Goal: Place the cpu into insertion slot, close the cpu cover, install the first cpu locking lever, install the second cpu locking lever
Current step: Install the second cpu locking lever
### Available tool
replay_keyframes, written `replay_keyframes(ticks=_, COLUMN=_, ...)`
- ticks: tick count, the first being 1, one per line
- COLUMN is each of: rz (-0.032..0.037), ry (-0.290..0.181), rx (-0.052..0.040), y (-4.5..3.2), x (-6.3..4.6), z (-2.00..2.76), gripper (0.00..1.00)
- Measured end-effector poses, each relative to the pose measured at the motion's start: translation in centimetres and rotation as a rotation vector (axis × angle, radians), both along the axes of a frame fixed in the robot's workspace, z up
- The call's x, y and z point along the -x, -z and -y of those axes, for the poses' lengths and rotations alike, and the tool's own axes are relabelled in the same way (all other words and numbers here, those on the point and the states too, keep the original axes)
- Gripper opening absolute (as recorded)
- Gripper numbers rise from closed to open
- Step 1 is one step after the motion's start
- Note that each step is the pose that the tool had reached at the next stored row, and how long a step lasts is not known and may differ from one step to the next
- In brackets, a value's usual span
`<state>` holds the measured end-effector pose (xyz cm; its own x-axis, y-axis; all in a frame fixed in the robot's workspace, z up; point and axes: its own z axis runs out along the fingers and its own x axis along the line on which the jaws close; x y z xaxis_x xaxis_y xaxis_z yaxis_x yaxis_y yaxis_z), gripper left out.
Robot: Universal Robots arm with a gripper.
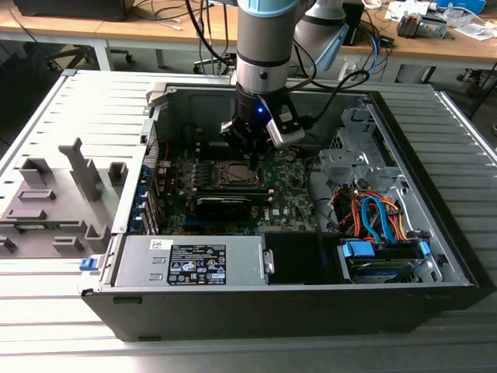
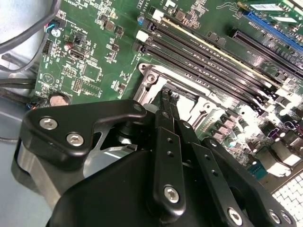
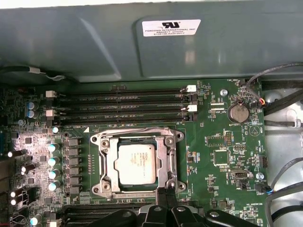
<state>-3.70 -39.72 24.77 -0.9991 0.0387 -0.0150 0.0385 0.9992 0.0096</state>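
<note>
We see a ribbed grey table (image 1: 46, 116) with wooden desks behind it, and on it an open black case (image 1: 272, 303). At the exterior view's left stands a grey fixture (image 1: 58, 198) with upright blocks. Inside the case, along its near wall, lies the power supply (image 1: 190, 260); past it sits the green board (image 1: 276, 183), and at the exterior view's right we find a bay with orange and blue cables (image 1: 373, 217).

The arm (image 1: 264, 47) comes straight down over the board, and its gripper (image 1: 247, 148) hangs just above the socket (image 1: 233, 172). In the second wrist view the gripper (image 2: 167, 97) has its fingers (image 2: 165, 106) pressed together with nothing between them, right at the socket's edge.

In the first wrist view the cpu (image 3: 136, 163) lies flat in the socket, and the cover (image 3: 163, 163) is down around it, framing its silver top. The memory slots (image 3: 123, 106) run beside the socket, near the case wall.
</note>
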Motion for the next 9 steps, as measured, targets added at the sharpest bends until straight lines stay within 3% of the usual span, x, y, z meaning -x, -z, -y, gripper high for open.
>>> replay_keyframes(ticks=9, rz=0.0000, ry=0.000, rx=0.0000, y=0.00, x=0.00, z=0.23, gripper=0.11)
